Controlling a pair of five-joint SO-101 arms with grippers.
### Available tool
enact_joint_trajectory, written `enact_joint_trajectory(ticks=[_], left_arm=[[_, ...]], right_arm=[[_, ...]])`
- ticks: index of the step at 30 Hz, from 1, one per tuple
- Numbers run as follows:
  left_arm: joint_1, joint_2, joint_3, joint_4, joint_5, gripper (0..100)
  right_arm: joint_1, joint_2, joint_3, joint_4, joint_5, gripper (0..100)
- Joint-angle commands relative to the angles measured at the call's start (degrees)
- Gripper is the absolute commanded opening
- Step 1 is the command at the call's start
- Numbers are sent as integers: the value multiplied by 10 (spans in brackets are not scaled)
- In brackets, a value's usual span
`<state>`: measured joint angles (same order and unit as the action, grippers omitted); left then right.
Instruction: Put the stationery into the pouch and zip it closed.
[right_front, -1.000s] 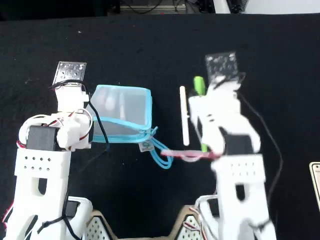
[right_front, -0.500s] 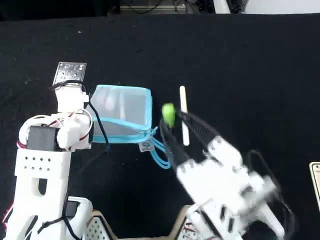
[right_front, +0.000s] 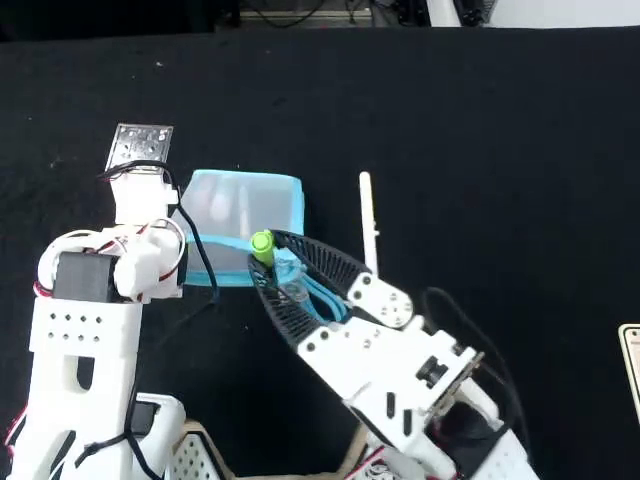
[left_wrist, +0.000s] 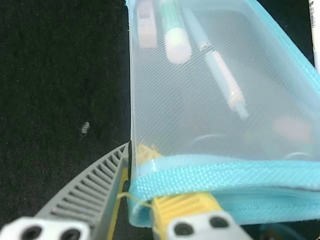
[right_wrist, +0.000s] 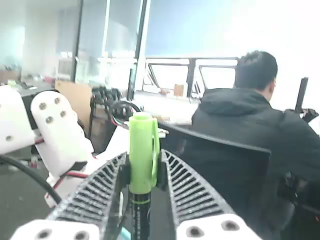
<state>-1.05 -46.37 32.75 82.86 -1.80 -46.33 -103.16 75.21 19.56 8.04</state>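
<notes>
1. High view: the pouch (right_front: 245, 212) lies on the black surface (right_front: 480, 150). The right claw (right_front: 264, 256) grips a green marker (right_front: 262, 243) over the pouch's near edge. A white pen (right_front: 369, 225) lies near the pouch, apart from it.
2. Left wrist view: the left claw (left_wrist: 135, 152) is clamped on the pouch's (left_wrist: 210, 115) corner at the zip edge. Stationery (left_wrist: 225, 80) shows through its wall.
3. Right wrist view: the right claw (right_wrist: 144, 167) is closed tight on the marker (right_wrist: 143, 150), which stands upright between its fingers.

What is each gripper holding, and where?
Right gripper holds the green pen near one end; left gripper pinches the pouch at a zipper-edge corner.
</notes>
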Motion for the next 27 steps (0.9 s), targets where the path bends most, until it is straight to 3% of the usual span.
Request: enact_joint_trajectory(ticks=[1, 10, 18, 27], left_arm=[[4, 7, 3, -8, -3, 30], [4, 7, 3, -9, -3, 30], [4, 7, 3, -9, -3, 30], [4, 7, 3, -9, -3, 30]], right_arm=[[-9, -63, 20, -62, -1, 11], [-7, -63, 87, -197, 0, 11], [-3, -43, 116, -204, 0, 11], [97, -21, 171, -202, 0, 11]])
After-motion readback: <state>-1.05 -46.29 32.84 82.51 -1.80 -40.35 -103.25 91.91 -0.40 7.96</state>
